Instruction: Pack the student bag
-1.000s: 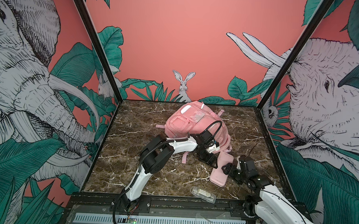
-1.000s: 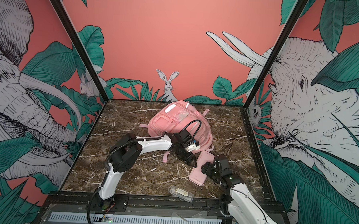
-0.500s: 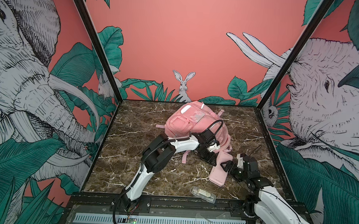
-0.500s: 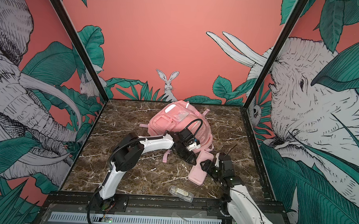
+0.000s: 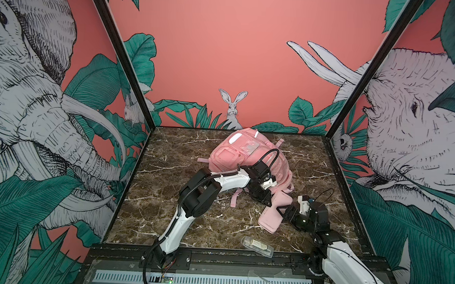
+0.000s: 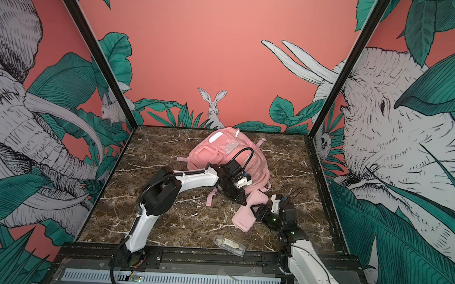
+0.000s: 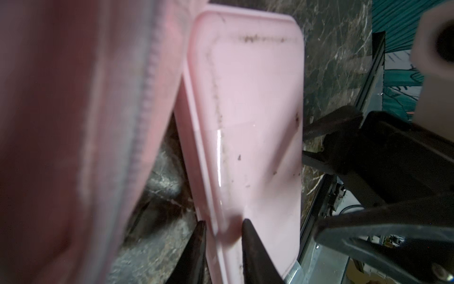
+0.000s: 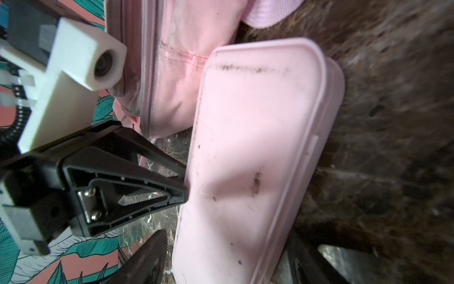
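Observation:
The student bag (image 5: 247, 154) (image 6: 220, 153) lies on the marble floor toward the back, its zipped side filling part of the left wrist view (image 7: 73, 123). A flat pink pencil case (image 5: 270, 218) (image 6: 244, 219) leans against the bag's front. My left gripper (image 5: 267, 202) (image 7: 222, 227) is shut on the case's rim, one finger on each side of it. My right gripper (image 5: 284, 212) (image 8: 228, 236) straddles the width of the case (image 8: 258, 147) at its near end. It is open, and a strip of floor shows beside one finger (image 8: 147, 258).
A small clear plastic box (image 5: 256, 246) (image 6: 229, 245) lies near the front edge of the floor. Loose pink straps (image 5: 234, 199) trail from the bag. Printed walls close in the left, right and back. The left arm's elbow (image 5: 197, 194) stands mid-floor.
The left jaws have closed onto the pencil case's rim. The right gripper has moved in to the left along the case, which has shifted slightly.

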`<act>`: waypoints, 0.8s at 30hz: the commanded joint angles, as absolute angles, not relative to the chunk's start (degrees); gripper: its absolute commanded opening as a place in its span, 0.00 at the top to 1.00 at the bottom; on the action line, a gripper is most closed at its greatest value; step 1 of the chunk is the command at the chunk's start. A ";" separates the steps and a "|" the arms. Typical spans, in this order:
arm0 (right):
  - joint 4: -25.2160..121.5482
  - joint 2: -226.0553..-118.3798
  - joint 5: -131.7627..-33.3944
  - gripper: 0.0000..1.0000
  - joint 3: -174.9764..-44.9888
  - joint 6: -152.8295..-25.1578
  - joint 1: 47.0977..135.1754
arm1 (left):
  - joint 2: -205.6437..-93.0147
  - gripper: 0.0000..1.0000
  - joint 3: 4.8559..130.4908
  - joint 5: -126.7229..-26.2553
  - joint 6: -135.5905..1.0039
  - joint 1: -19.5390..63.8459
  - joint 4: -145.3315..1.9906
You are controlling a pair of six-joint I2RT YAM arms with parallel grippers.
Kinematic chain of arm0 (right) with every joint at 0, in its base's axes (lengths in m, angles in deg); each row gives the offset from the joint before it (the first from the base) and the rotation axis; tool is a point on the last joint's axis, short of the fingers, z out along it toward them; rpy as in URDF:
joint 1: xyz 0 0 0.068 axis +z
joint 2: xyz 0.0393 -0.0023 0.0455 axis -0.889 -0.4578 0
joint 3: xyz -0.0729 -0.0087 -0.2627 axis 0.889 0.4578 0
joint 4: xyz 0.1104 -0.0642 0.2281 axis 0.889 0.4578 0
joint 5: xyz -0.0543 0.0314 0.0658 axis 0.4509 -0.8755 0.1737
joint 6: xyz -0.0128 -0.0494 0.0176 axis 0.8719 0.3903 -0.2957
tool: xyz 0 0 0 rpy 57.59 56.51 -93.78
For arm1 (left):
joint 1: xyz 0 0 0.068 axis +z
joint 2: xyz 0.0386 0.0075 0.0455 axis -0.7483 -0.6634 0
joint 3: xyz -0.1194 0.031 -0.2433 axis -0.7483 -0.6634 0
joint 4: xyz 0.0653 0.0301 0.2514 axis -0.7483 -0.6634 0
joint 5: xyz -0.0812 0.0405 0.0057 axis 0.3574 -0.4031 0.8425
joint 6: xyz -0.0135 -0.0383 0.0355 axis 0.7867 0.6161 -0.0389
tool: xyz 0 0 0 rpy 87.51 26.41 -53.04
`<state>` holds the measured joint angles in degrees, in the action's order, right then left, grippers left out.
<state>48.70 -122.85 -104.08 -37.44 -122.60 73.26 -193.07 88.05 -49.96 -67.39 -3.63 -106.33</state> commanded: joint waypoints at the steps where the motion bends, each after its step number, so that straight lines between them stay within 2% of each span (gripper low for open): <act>1: 42.79 -120.46 -108.47 0.24 -36.63 -125.05 73.56 | -193.84 0.75 85.59 -51.85 -67.52 -2.90 -107.90; 7: 40.02 -116.67 -108.56 0.24 -34.82 -127.95 73.39 | -194.01 0.75 84.66 -49.95 -66.95 -2.62 -107.21; 13: 38.45 -114.43 -108.83 0.23 -34.35 -129.49 73.40 | -194.10 0.62 83.39 -48.30 -65.80 -2.10 -105.43; 24: 36.53 -113.10 -108.30 0.22 -34.13 -130.27 73.33 | -193.75 0.55 81.39 -45.29 -64.32 -0.67 -102.72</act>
